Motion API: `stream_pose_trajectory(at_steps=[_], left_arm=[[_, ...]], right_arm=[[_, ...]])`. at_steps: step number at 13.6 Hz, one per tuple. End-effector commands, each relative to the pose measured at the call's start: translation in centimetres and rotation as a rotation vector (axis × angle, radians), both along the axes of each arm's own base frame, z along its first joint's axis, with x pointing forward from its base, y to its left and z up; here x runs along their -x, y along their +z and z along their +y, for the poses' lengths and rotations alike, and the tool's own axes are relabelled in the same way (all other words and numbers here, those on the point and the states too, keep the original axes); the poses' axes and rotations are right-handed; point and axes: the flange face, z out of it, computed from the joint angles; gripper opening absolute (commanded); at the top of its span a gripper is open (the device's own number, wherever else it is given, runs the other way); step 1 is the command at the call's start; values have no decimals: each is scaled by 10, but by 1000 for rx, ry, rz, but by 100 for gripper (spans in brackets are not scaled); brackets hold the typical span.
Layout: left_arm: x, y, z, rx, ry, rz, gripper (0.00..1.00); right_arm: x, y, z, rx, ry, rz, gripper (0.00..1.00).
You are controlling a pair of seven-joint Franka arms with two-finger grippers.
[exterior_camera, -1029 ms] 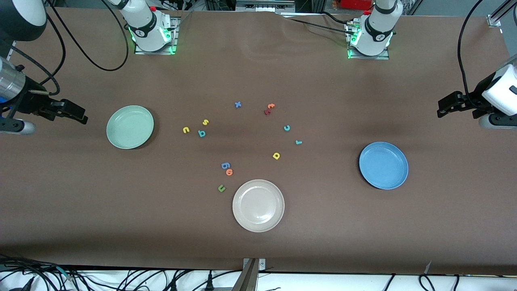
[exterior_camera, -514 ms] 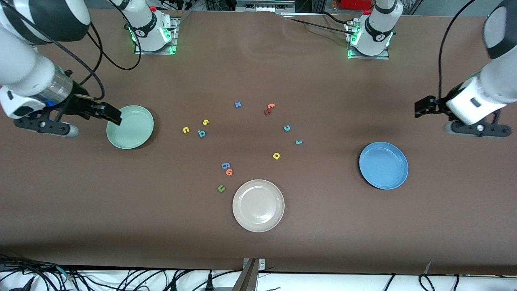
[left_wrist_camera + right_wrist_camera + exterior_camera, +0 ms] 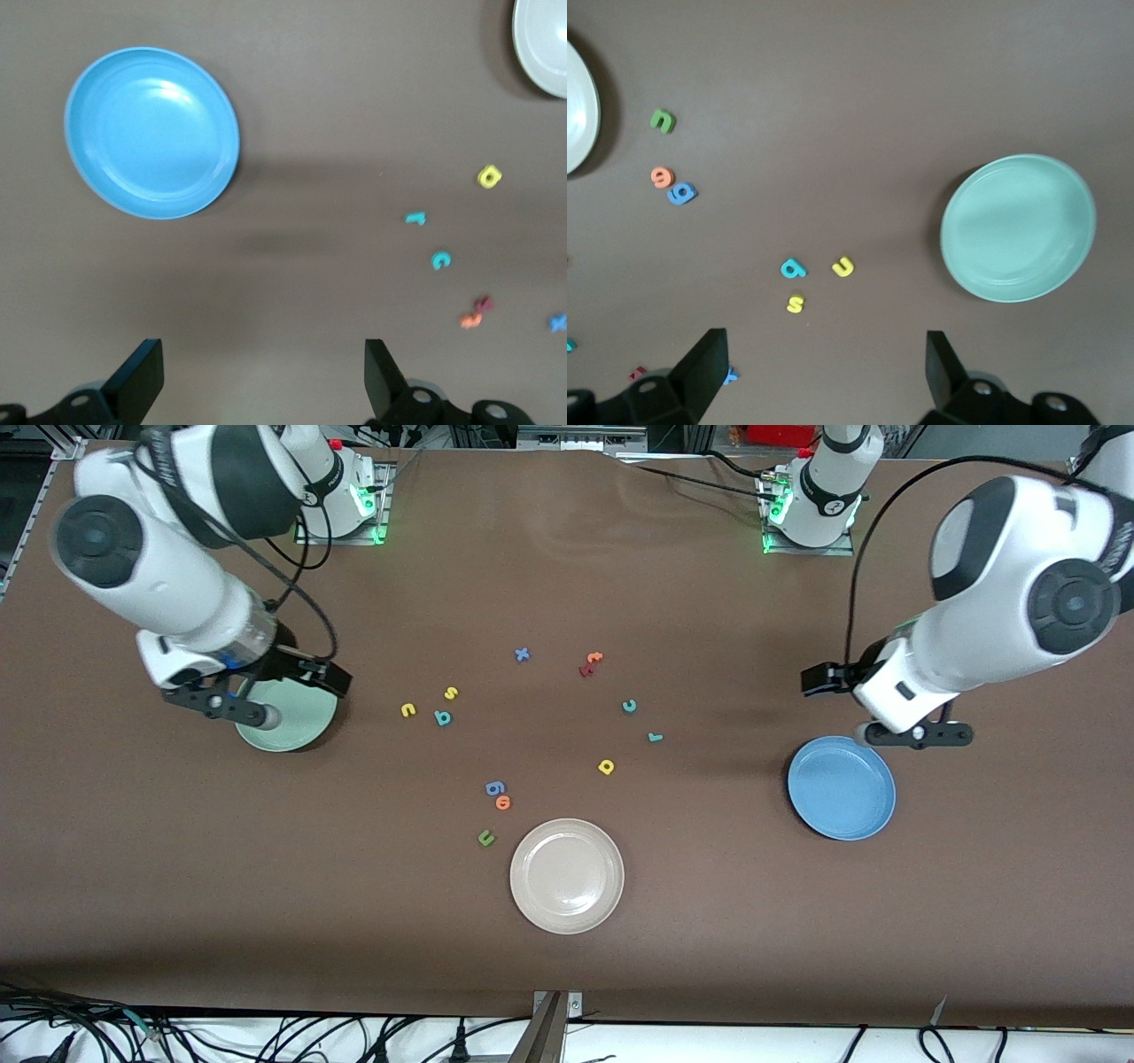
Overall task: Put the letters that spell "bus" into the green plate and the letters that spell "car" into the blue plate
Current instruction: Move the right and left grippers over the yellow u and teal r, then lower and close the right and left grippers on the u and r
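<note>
Green plate (image 3: 297, 726) lies partly under the wide-open right gripper (image 3: 332, 677); blue plate (image 3: 842, 788) sits just beside the wide-open left gripper (image 3: 815, 679).

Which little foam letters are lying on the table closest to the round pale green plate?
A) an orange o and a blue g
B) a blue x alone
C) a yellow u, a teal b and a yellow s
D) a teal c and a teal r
C: the yellow u, teal b and yellow s sit in a cluster beside the round pale mint-green plate; the other letters lie farther away.
</note>
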Motion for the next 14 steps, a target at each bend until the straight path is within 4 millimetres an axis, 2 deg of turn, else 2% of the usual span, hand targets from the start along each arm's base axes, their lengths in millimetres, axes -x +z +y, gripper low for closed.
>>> stream_pose_trajectory(at_steps=[1,4,6,9,11,14], left_arm=[[14,-32,-38,11,42,-38,100],[37,-84,-83,9,103,-110,100],[56,-116,-101,14,145,-156,100],[83,-163,-118,30,176,-215,100],[99,-200,-148,30,235,-230,100],[98,-240,-164,51,260,-276,100]], right_arm=[[30,-40,4,12,9,25,99],[57,-104,5,10,36,21,99],[75,-142,9,-3,55,-15,99],[87,-182,5,-14,126,-16,99],[95,-206,0,-28,215,-38,99],[102,-244,-1,-47,237,-79,98]])
